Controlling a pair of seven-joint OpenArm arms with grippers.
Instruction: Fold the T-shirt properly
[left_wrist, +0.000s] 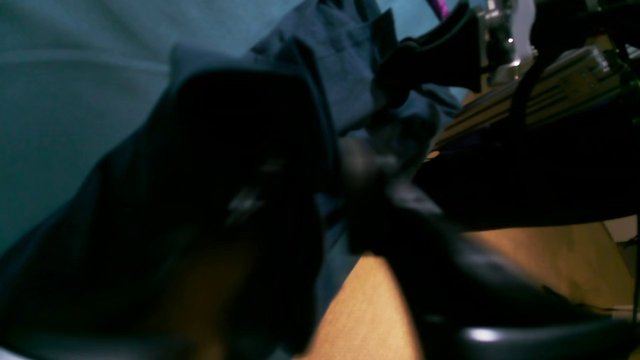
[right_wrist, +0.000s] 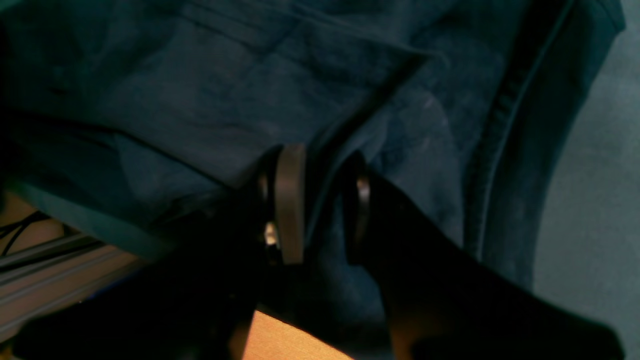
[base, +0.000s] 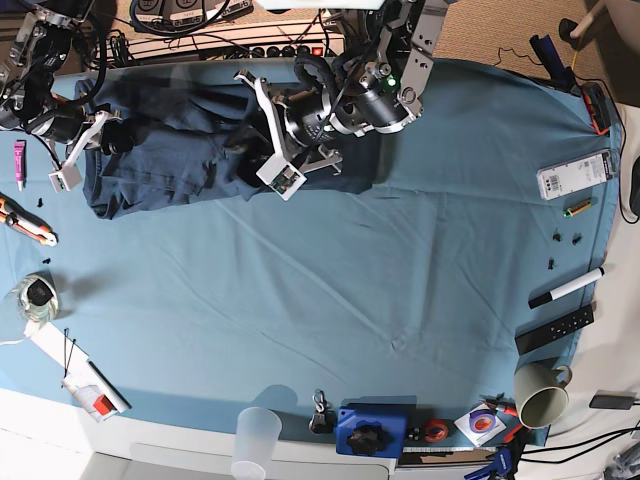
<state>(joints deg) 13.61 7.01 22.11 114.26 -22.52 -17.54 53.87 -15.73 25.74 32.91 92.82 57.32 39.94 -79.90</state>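
Observation:
The dark navy T-shirt (base: 170, 160) lies bunched along the far left of the blue tablecloth (base: 350, 300). My right gripper (base: 110, 138) is at its left end. In the right wrist view its two fingers (right_wrist: 290, 210) stand narrowly apart with a fold of the T-shirt (right_wrist: 200, 100) visible between them, but the right gripper (right_wrist: 325, 200) is partly open, not shut on the cloth. My left gripper (base: 243, 140) hovers over the shirt's middle. In the blurred left wrist view its dark jaws look parted around the left gripper (left_wrist: 335, 170), with T-shirt (left_wrist: 340, 65) fabric behind them.
A clear cup (base: 258, 430), a blue box (base: 370, 430) and a mug (base: 540, 395) stand along the near edge. A marker (base: 566, 288) and a remote (base: 553, 330) lie at the right. An orange tool (base: 25, 222) and a tape roll (base: 35, 295) lie at the left edge.

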